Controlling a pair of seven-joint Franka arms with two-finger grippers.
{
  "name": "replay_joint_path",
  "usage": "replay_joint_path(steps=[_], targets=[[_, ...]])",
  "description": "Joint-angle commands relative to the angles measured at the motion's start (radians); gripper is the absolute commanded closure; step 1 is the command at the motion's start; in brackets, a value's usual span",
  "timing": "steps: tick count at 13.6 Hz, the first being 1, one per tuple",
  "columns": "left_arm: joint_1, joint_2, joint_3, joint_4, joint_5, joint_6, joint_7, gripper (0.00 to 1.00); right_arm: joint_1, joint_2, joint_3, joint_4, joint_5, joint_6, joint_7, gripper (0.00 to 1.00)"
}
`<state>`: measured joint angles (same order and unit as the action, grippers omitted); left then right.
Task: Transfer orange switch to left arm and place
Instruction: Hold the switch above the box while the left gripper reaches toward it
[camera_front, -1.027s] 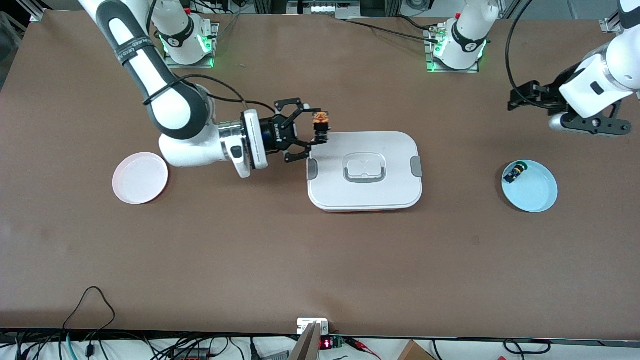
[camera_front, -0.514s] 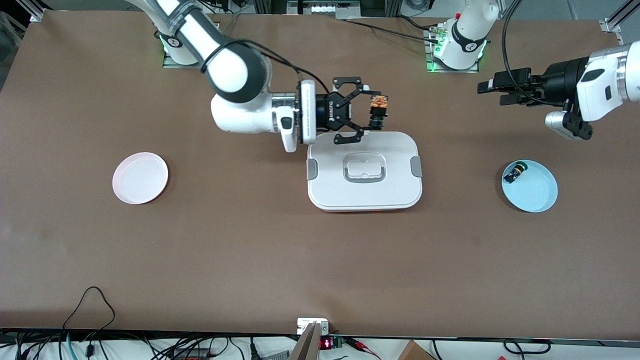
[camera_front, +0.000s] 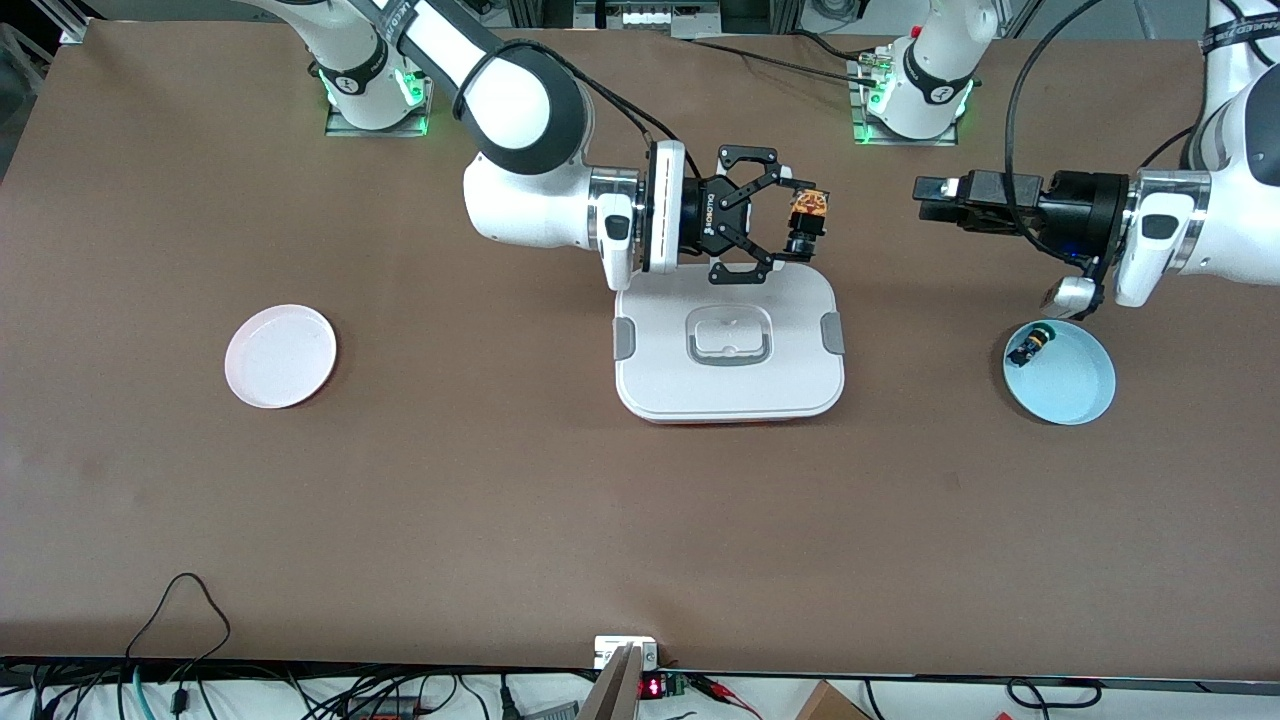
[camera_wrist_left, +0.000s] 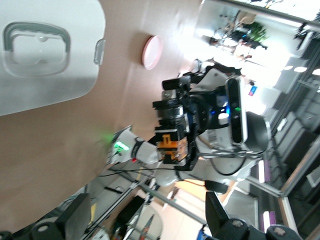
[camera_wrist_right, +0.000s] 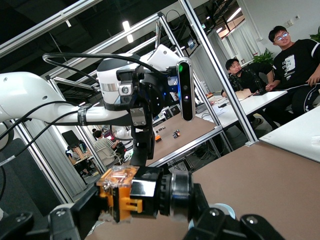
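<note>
My right gripper (camera_front: 798, 228) is shut on the orange switch (camera_front: 808, 206) and holds it in the air over the edge of the white box (camera_front: 730, 385) that lies farther from the front camera. In the right wrist view the switch (camera_wrist_right: 135, 192) sits between my fingers (camera_wrist_right: 62, 220). My left gripper (camera_front: 928, 199) is open and empty. It is level with the switch, points at it, and stays a gap away toward the left arm's end. The left wrist view shows the held switch (camera_wrist_left: 171, 144) ahead of the left gripper (camera_wrist_left: 147, 225).
A light blue plate (camera_front: 1078, 390) holding a small black switch (camera_front: 1030, 346) lies toward the left arm's end, below the left wrist. A pink plate (camera_front: 280, 356) lies toward the right arm's end. The box lid has a recessed handle (camera_front: 729, 336).
My right gripper carried the orange switch from the box's corner along its edge toward the left arm's end. My left gripper swung in toward the switch.
</note>
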<state>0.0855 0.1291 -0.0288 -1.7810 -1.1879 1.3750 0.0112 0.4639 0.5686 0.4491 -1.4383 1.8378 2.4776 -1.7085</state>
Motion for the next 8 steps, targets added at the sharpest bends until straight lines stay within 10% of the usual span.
replay_joint_path(steps=[1, 8], targets=[[0.002, -0.022, -0.013, -0.063, -0.103, 0.084, 0.001, 0.0, 0.01, 0.017, 0.0, 0.035, 0.02, 0.017, -0.014, 1.0], [-0.024, 0.004, -0.108, -0.077, -0.156, 0.199, 0.016, 0.0, 0.01, 0.017, 0.0, 0.035, 0.02, 0.017, -0.017, 1.0]])
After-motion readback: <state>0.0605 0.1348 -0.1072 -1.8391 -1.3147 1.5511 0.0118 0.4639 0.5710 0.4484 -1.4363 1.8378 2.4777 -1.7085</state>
